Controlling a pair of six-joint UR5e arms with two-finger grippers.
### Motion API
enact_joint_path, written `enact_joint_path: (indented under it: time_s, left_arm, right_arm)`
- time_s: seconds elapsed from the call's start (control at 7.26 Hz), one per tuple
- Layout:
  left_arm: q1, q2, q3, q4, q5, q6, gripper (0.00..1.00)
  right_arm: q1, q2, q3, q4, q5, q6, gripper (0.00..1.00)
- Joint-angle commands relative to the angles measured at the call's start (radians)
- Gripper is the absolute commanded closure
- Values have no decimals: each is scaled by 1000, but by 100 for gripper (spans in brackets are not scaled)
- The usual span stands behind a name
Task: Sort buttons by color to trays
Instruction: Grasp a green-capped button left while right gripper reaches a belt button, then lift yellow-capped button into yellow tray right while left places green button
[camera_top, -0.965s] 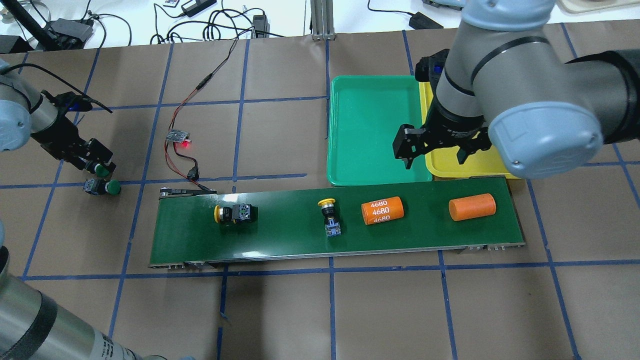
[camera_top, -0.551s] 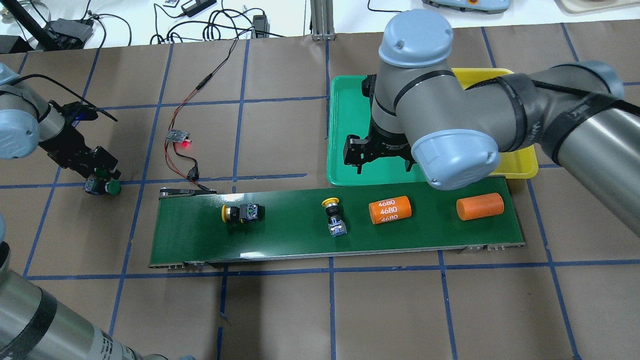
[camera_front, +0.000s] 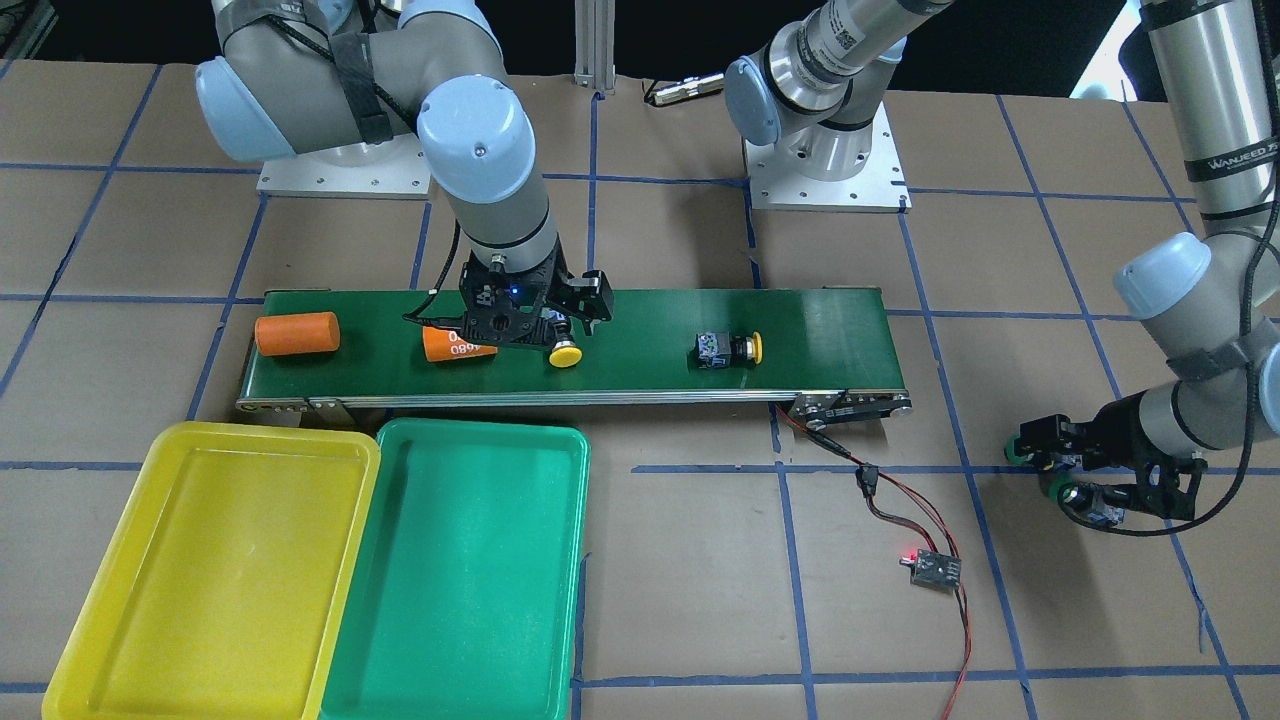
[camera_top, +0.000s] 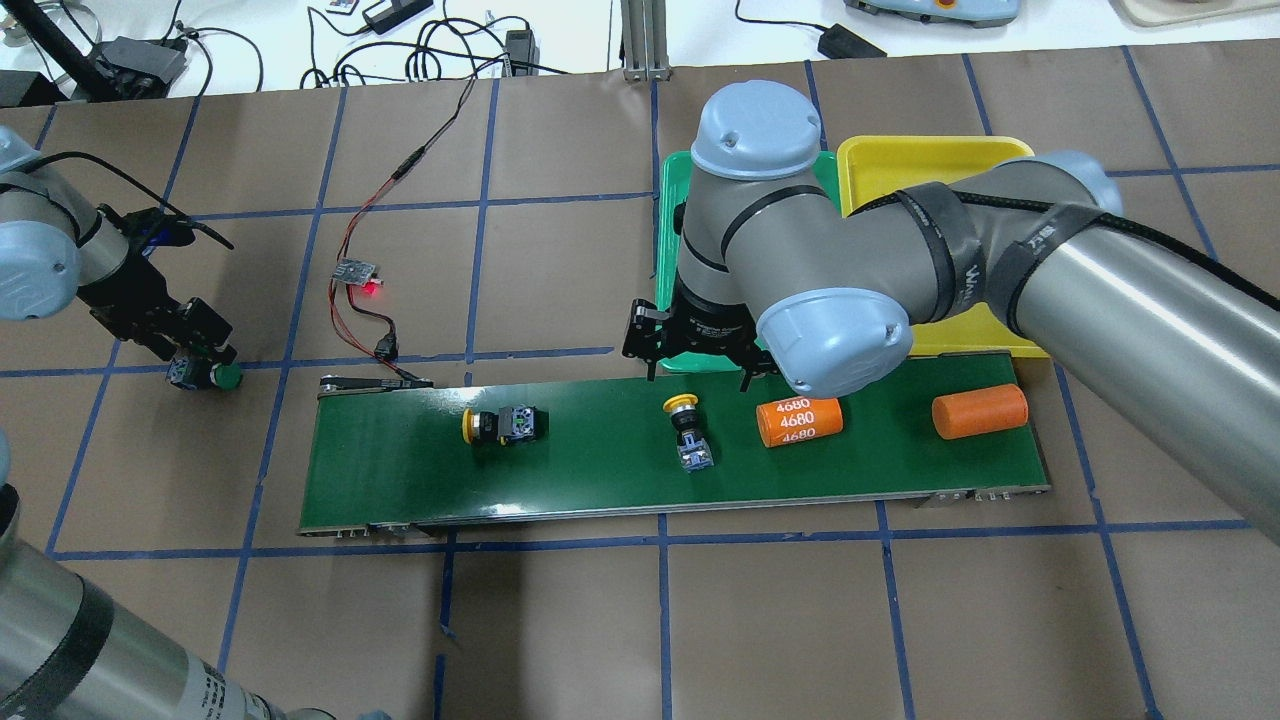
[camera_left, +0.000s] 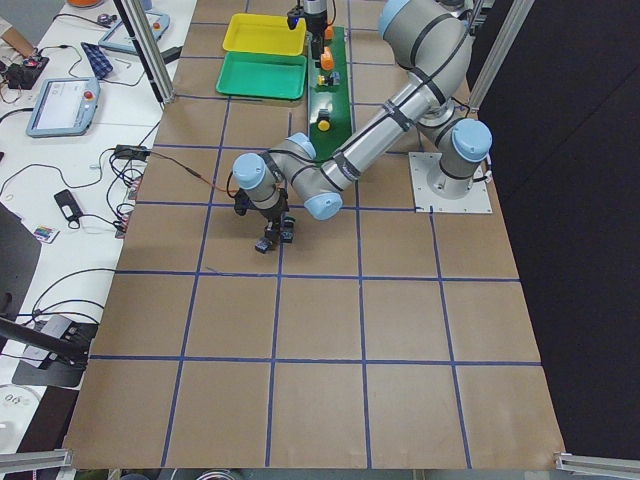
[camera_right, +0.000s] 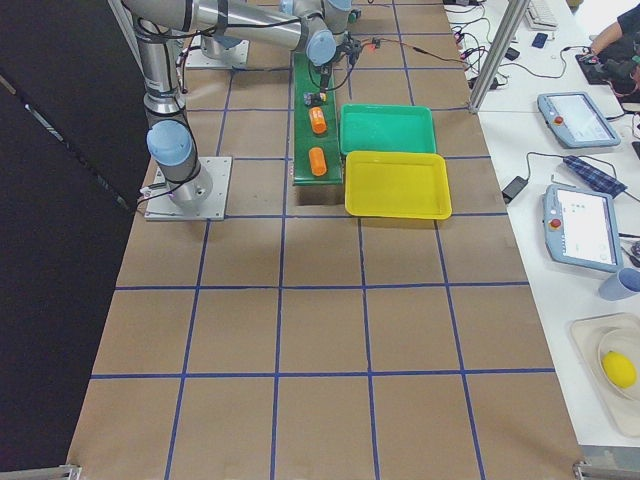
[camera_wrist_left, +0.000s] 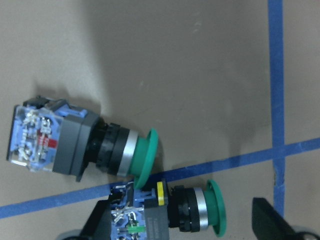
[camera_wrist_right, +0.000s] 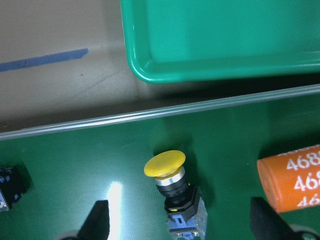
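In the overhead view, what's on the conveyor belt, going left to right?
left yellow button → right yellow button → orange cylinder marked 4680 → plain orange cylinder

One yellow button (camera_top: 495, 425) and a second yellow button (camera_top: 686, 432) lie on their sides, apart, on the conveyor belt (camera_top: 600, 470). One green button (camera_wrist_left: 85, 147) lies just beside the other green button (camera_wrist_left: 172, 212) on the brown table (camera_top: 550, 280). The green tray (camera_front: 460, 570) and yellow tray (camera_front: 210, 570) sit side by side.
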Motion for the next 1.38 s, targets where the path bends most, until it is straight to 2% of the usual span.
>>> enact_joint_path:
  time_s: [0.0,0.14,0.55,0.69,0.83,0.96,1.1,1.24]
  left_arm:
    - [-2,1,-2,3,56,-2,0]
    - [0,-3,-11,2,53,-4,0]
    - [9,-16,-33,2,9,-7,0]
    - [15,-20,-27,5,9,-7,27]
    - [15,-19,-31,5,4,-5,97]
    - [8,10,-28,-11,-11,-11,100]
    - [-3,62,-31,-65,-11,-69,100]
    - [-23,155,-28,-204,-60,-149,100]
  right_arm:
    - [36,26,8,4,-35,6,0]
    - [36,29,16,5,-151,6,0]
    - [36,64,39,4,-169,9,0]
    - [36,71,47,5,-166,7,2]
    - [36,72,61,10,-161,7,41]
    - [35,72,65,16,-167,7,89]
    - [35,66,64,18,-166,4,100]
    - [33,61,58,18,-169,4,100]
